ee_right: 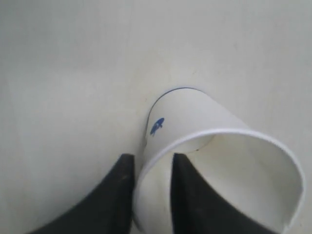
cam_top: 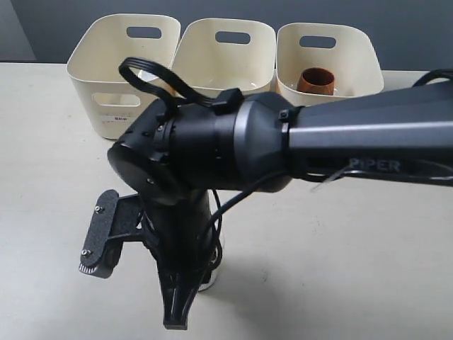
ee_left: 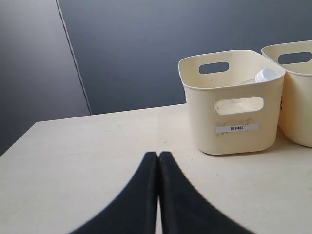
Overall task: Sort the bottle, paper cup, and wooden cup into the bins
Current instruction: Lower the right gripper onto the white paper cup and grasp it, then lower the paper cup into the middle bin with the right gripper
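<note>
The white paper cup [ee_right: 195, 117] stands on the table, a small blue mark near its base. My right gripper [ee_right: 151, 158] straddles its rim, one finger outside the wall and one inside, with a narrow gap still open. In the exterior view only a sliver of the paper cup [cam_top: 211, 280] shows behind that right gripper [cam_top: 177, 319]. The wooden cup [cam_top: 317, 80] sits in the right bin [cam_top: 357, 60]. The bottle [ee_left: 266, 75] lies in the left bin [ee_left: 234, 114], its white cap showing. My left gripper [ee_left: 158, 155] is shut and empty, well above the table.
Three cream bins stand in a row at the back: left bin [cam_top: 99, 85], middle bin [cam_top: 212, 67] and the right one. The right arm [cam_top: 368, 142] reaches across the middle of the exterior view. A dark wall rises behind the table.
</note>
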Tool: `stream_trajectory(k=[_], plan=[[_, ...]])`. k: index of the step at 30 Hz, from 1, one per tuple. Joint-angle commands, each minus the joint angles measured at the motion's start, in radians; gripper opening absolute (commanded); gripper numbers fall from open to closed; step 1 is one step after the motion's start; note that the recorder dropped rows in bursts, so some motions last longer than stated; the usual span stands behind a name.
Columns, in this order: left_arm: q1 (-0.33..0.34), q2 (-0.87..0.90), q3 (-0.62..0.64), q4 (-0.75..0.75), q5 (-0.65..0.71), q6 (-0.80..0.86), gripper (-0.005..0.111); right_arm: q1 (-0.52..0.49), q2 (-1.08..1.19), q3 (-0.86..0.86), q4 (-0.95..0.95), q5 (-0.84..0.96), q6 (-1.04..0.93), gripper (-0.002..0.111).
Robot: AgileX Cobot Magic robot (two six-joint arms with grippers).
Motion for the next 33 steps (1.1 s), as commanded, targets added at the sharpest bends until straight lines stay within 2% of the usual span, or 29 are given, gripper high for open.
stream_trajectory(k=[1,5,8,10,16,20,25,28,33], plan=[[0.000,-0.005,0.002,0.000,-0.007,-0.001,0.000,-0.005,0.018,0.004,-0.013,-0.006,-0.005,0.000],[0.000,-0.005,0.002,0.000,-0.007,-0.001,0.000,-0.003,-0.011,0.004,-0.088,0.009,0.025,-0.001],[0.000,-0.005,0.002,0.000,-0.007,-0.001,0.000,0.015,-0.104,0.004,-0.218,0.074,0.079,-0.001],[0.000,-0.005,0.002,0.000,-0.007,-0.001,0.000,0.015,-0.189,-0.011,-0.233,0.087,0.092,-0.001],[0.000,-0.005,0.002,0.000,-0.007,-0.001,0.000,-0.018,-0.460,-0.109,-0.350,-0.021,0.192,-0.001],[0.000,-0.005,0.002,0.000,-0.007,-0.001,0.000,-0.116,-0.524,-0.168,-0.340,-0.027,0.213,-0.001],[0.000,-0.005,0.002,0.000,-0.007,-0.001,0.000,-0.291,-0.509,-0.178,-0.259,-0.116,0.235,-0.001],[0.000,-0.005,0.002,0.000,-0.007,-0.001,0.000,-0.359,-0.470,-0.178,-0.197,-0.203,0.226,-0.001],[0.000,-0.005,0.002,0.000,-0.007,-0.001,0.000,-0.419,-0.369,-0.178,-0.198,-0.296,0.222,-0.001]])
